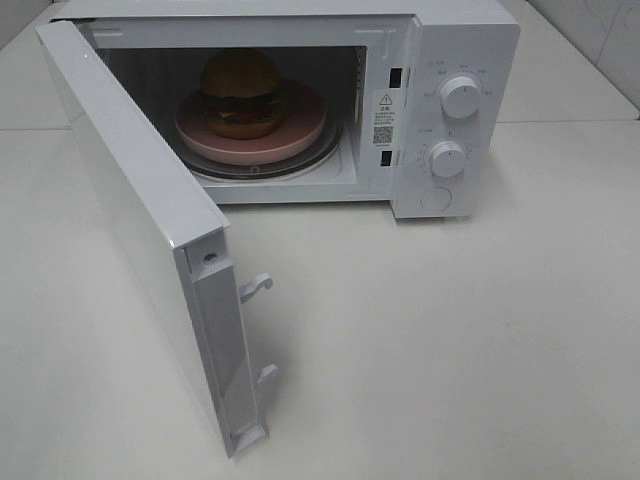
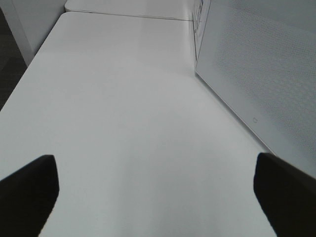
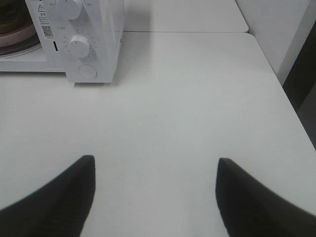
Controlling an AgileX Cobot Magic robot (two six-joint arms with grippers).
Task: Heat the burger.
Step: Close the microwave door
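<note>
The burger point(image 1: 242, 92), with a golden-brown bun and dark patty, sits on a pink round plate point(image 1: 300, 125) inside the white microwave point(image 1: 470, 40). The microwave door point(image 1: 130, 210) stands wide open, swung toward the front left. Neither gripper shows in the exterior high view. In the left wrist view my left gripper point(image 2: 155, 187) is open and empty over bare table, beside the outer face of the door point(image 2: 266, 69). In the right wrist view my right gripper point(image 3: 155, 192) is open and empty, well in front of the microwave's control panel point(image 3: 81, 47). The plate edge point(image 3: 15, 37) shows there too.
Two white dials point(image 1: 460, 97) point(image 1: 447, 158) and a round button point(image 1: 436, 198) sit on the microwave's right panel. Latch hooks point(image 1: 256, 287) stick out of the open door's edge. The white table point(image 1: 450, 330) spreads in front and to the right. The table's right edge point(image 3: 289, 94) is near.
</note>
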